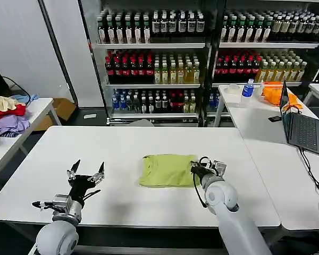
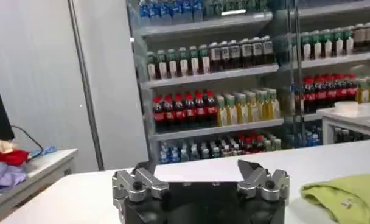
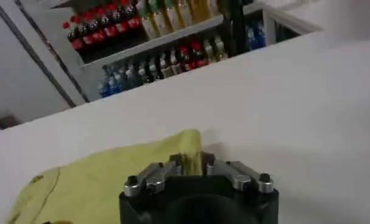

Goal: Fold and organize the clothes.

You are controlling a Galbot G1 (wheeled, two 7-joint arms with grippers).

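One T-shirt (image 1: 167,170), two hands.

No legible text, brand, number or sign was found in any view. The bottles (image 1: 149,66) on the shelves (image 1: 154,84) across the top of the head view carry labels, but these are too small to read. The laptop (image 1: 303,127) at the right edge shows no readable marking. The folded T-shirt (image 1: 167,170) at centre bears no print.
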